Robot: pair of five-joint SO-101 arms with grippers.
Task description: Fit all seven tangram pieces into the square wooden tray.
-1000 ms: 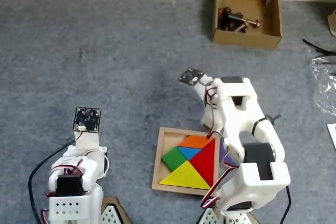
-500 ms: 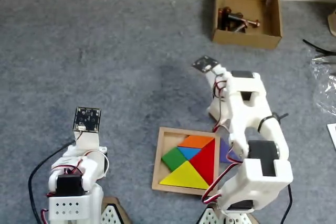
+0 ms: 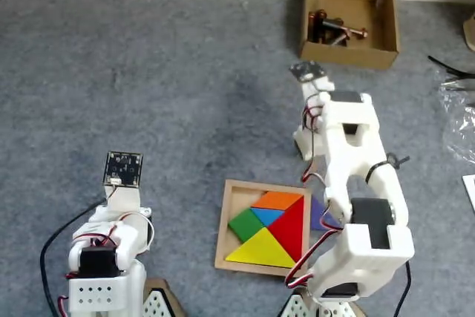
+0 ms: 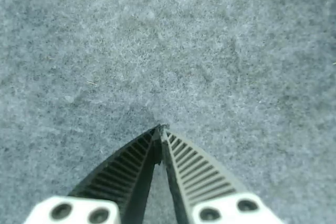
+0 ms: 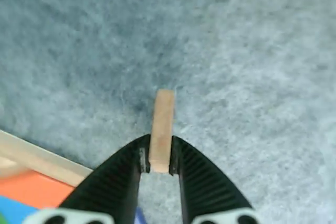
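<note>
At the near left of the grey felt worktop [image 3: 148, 72] sits the left arm [image 3: 104, 250]. The left fingers [image 4: 189, 166] are pressed together with nothing between them, their tips close over bare felt.

To the right of it, at the near middle, lies the square wooden tray [image 3: 231, 198]. Five pieces lie flat in it:
- The green piece [image 3: 245, 224] is on the left.
- The orange piece [image 3: 276, 200] lies along the far edge.
- The blue piece [image 3: 266, 216] sits just below the orange one.
- The red piece [image 3: 293, 224] lies against the right side.
- The yellow piece [image 3: 263, 250] is at the near edge.

A strip of bare wood shows along the tray's left side. Just outside the right rim, a purple piece [image 3: 320, 214] lies on the felt, partly under the right arm [image 3: 349, 154].

That arm stretches away from the near right edge, past the tray's far right corner. The right fingers [image 5: 199, 182] pinch a pale wooden piece [image 5: 163, 114], held edge-on over the felt beyond the tray's far rim. Whether it touches the felt I cannot tell.

At the far right stands a cardboard box [image 3: 345, 57] holding small dark and coppery objects [image 3: 330, 29].
</note>
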